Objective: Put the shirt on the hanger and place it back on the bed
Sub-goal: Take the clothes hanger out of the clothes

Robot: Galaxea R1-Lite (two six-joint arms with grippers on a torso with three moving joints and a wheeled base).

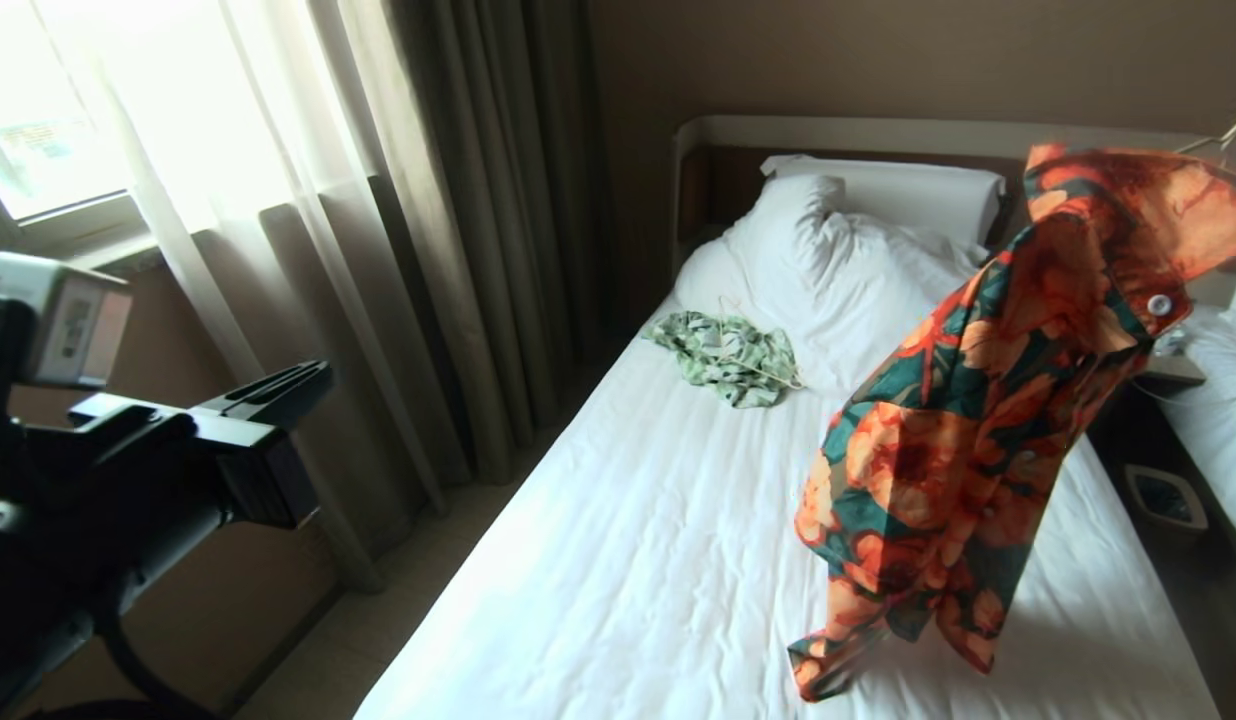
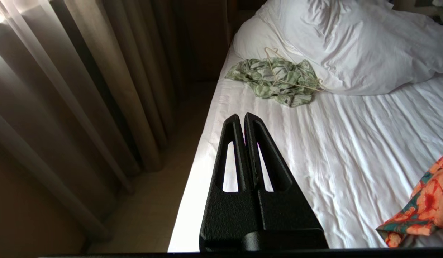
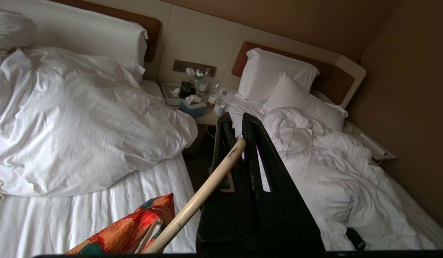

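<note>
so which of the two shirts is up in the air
The orange-flowered shirt, hanging above the bed from the hanger in the right end effector. The pale green shirt lies crumpled on the sheet.

Orange-flowered dark green shirt (image 1: pixel 963 430), white bed (image 1: pixel 638 560), cream hanger (image 3: pixel 200 197)

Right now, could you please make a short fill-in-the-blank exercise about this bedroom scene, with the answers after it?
1. The right hand is shut on the ____ of the hanger.
2. The flowered shirt hangs above the ____.
3. The left hand is shut and holds ____.
4. The pale green shirt lies near the ____ duvet.

Answers: hook; bed; nothing; white
</note>
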